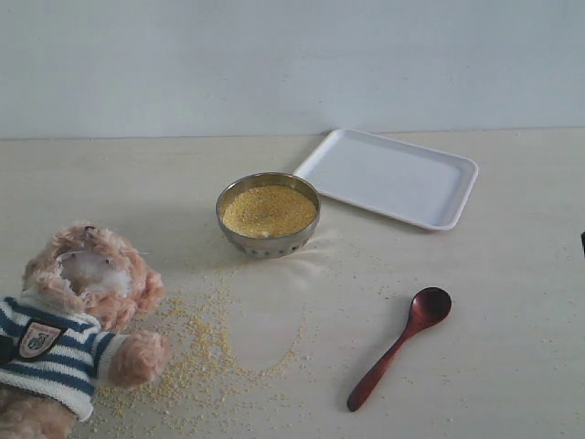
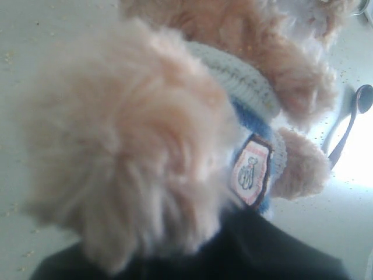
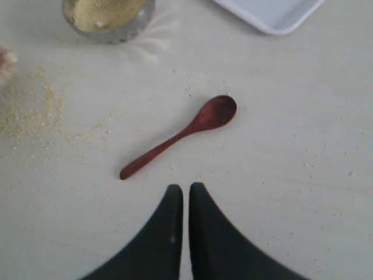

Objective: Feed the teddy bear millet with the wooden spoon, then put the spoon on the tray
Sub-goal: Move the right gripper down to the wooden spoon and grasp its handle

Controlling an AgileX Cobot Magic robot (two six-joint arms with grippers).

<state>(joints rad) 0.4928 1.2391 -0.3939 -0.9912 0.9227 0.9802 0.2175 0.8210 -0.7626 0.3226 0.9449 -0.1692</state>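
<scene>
The teddy bear [image 1: 87, 302] leans at the table's front left in its striped sweater. Its fur [image 2: 134, 151] fills the left wrist view, and my left gripper [image 2: 175, 259] is shut on it, with the fingertips buried in the plush. The wooden spoon [image 1: 398, 347] lies flat on the table at the front right, bowl end toward the tray [image 1: 393, 178]. My right gripper [image 3: 185, 188] hovers well away from the spoon, off to the right, its fingers together with only a thin slit between them and nothing held. Millet [image 1: 268, 210] fills the steel bowl [image 1: 268, 245] in the middle.
Loose millet grains [image 1: 206, 352] are scattered on the table between the bear and the bowl. The white tray sits empty at the back right, its corner [image 3: 274, 14] showing in the right wrist view. A plain wall stands behind the table.
</scene>
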